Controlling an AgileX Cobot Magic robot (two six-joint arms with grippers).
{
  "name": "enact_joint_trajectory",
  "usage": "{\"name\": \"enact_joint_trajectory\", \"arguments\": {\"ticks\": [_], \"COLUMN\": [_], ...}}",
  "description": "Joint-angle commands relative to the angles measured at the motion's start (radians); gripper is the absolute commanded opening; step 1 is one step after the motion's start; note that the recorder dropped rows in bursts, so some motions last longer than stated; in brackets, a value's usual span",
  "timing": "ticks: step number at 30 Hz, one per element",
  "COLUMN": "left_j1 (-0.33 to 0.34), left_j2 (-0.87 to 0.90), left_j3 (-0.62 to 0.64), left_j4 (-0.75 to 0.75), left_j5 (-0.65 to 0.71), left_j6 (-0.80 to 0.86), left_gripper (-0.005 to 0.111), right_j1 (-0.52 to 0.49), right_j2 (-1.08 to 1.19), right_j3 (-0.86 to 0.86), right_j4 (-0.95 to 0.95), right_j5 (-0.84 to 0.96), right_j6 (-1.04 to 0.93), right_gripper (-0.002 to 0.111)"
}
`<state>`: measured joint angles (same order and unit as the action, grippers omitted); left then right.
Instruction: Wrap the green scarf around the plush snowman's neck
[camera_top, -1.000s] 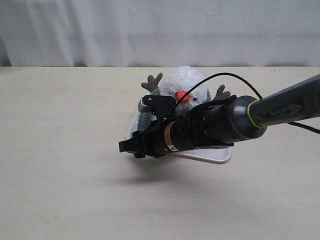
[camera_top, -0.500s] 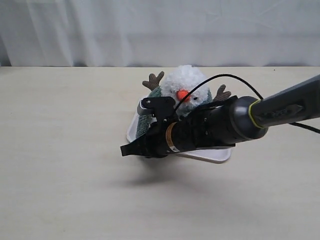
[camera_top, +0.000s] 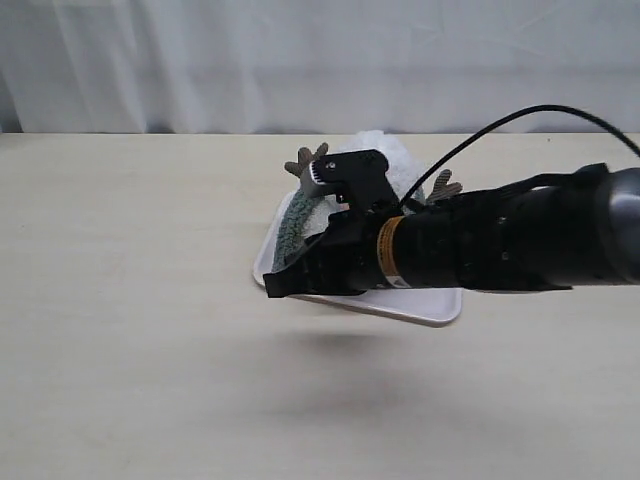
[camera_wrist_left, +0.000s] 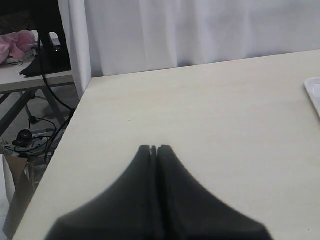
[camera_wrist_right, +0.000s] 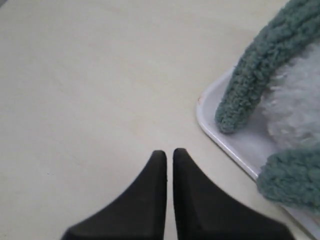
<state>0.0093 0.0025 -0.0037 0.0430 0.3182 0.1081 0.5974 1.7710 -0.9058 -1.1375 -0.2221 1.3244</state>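
The plush snowman (camera_top: 392, 152) sits on a white tray (camera_top: 430, 308); only the top of its head and its brown twig arms show behind my right arm, so the neck is hidden. The green scarf (camera_top: 295, 226) hangs down its left side onto the tray. In the right wrist view, two scarf (camera_wrist_right: 260, 65) ends lie against the snowman's white fluff (camera_wrist_right: 295, 102). My right gripper (camera_top: 273, 287) hovers over the tray's near-left corner, shut and empty (camera_wrist_right: 170, 152). My left gripper (camera_wrist_left: 154, 148) is shut and empty above bare table, out of the exterior view.
The tray's rim (camera_wrist_right: 220, 131) lies just beside my right fingertips, and its corner (camera_wrist_left: 314, 92) shows at the edge of the left wrist view. A white curtain (camera_top: 320, 60) backs the table. The table's edge (camera_wrist_left: 75, 125) drops off past my left gripper.
My right arm has lifted and swung back over the tray, now hiding the snowman's face and orange nose. The scarf's left end shows more fully. The snowman has not moved.
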Motion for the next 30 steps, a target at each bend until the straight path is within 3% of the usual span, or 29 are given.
{"name": "enact_joint_trajectory", "arguments": {"ticks": [1, 18, 30], "left_j1": [-0.006, -0.006, -0.006], "left_j2": [-0.003, -0.003, -0.003], "left_j3": [0.004, 0.004, 0.004], "left_j4": [-0.002, -0.002, -0.002], "left_j5": [-0.009, -0.009, -0.009], "left_j6": [-0.001, -0.001, -0.001], "left_gripper": [0.0, 0.0, 0.0], "right_j1": [-0.002, -0.002, -0.002], "right_j2": [-0.156, -0.9, -1.218], "right_j3": [0.059, 0.265, 0.299], "right_j4": [-0.008, -0.008, -0.008], "right_j5": [0.012, 0.123, 0.148], "right_j6": [-0.022, -0.11, -0.117], "right_gripper": [0.004, 0.004, 0.004]}}
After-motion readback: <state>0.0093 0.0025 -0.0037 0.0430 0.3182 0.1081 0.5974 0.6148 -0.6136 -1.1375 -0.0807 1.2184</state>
